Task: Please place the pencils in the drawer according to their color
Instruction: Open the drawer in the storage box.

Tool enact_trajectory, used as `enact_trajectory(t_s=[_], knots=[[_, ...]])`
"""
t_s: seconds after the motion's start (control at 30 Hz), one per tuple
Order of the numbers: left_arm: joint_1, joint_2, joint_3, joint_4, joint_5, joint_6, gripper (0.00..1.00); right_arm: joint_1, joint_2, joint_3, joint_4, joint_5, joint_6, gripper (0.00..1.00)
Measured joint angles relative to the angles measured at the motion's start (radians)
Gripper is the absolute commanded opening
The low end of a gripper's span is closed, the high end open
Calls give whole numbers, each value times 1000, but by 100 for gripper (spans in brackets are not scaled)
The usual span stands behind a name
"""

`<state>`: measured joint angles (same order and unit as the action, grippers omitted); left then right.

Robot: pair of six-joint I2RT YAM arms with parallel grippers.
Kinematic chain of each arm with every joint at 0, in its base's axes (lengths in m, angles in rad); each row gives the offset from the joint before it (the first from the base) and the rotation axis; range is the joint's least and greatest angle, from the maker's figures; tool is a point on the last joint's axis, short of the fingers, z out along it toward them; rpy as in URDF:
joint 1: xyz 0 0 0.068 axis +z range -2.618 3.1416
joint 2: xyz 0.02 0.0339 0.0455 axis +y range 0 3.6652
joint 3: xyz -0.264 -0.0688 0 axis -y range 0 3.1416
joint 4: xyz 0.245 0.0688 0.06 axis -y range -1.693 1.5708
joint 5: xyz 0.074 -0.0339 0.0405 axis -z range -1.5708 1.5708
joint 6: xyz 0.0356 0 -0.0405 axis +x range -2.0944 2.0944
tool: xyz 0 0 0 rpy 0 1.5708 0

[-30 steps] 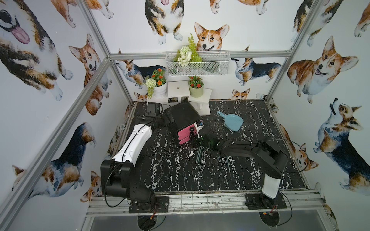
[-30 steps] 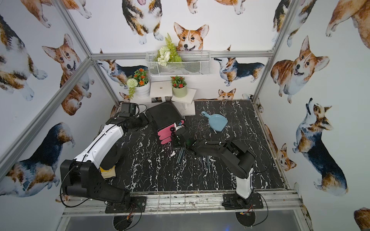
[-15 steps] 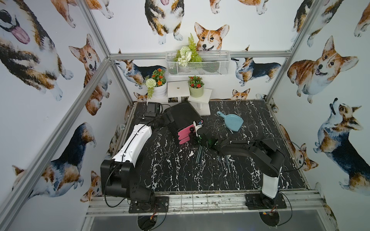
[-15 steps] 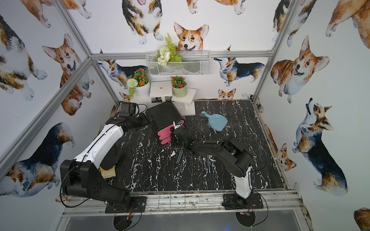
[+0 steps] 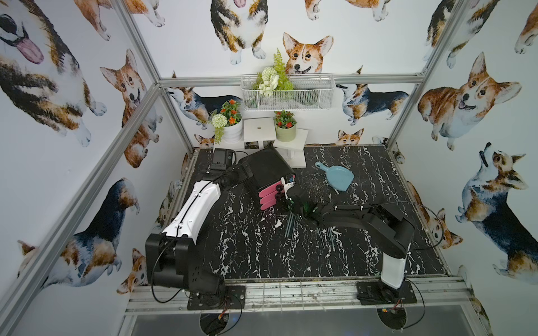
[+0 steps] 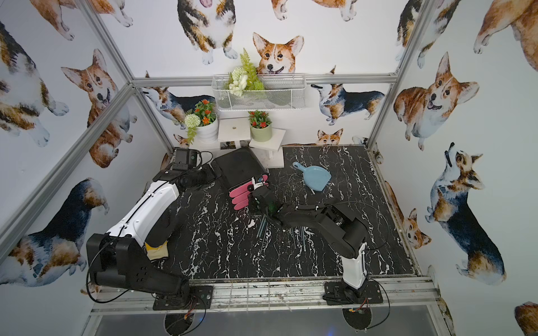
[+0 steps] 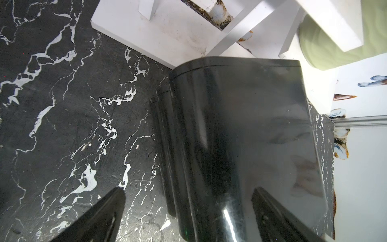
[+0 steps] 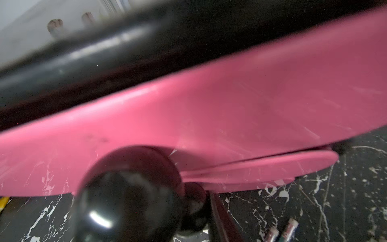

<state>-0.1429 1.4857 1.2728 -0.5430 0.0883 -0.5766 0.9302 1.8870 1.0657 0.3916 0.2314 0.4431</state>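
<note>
Clock face laid flat on the black white-veined marble tabletop [image 5: 247, 250], 12 at the back wall.

The small black rounded chest [image 5: 269, 170] with 3 stacked pink oval drawer fronts sits at 11 from table centre. Its fronts are turned toward 5. It shows in both top views [image 6: 237, 170].

The right gripper [image 5: 283, 189] is at the pink fronts, by the uppermost of the 3. In the right wrist view a round glossy black knob [image 8: 129, 194] fills the near field. The pink front is behind it and a 2nd knob just beyond. The fingers are not clear there, so I cannot tell how wide they stand or whether they have the knob.

The left gripper [image 7: 188, 190] is at the chest's 10 side with its fingers [image 7: 100, 215] spread wide. 1 finger is over bare marble, apart from the chest wall. The other is over the chest's glossy black face. Nothing is clamped.

The pencils are thin straight sticks lying on the marble. A teal-green bunch [image 5: 291, 228] is at 5 from the pink fronts, partly under the right arm. A dark grey bunch [image 5: 327, 237] lies near it, at 3. 2 pencil ends show in the right wrist view [image 8: 281, 231].

A light-blue plastic dustpan [image 5: 339, 177] lies at 1 from centre, apart from the chest.
</note>
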Motion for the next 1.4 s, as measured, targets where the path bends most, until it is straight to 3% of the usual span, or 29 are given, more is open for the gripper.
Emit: enact_trajectory(t_s=[0.63, 1.4], knots=[[0, -65, -32, -7, 5, 5, 100, 42, -88, -77, -45, 37, 3, 21], [0, -68, -31, -11, 19, 5, 100, 109, -232, -176, -172, 78, 73, 24]])
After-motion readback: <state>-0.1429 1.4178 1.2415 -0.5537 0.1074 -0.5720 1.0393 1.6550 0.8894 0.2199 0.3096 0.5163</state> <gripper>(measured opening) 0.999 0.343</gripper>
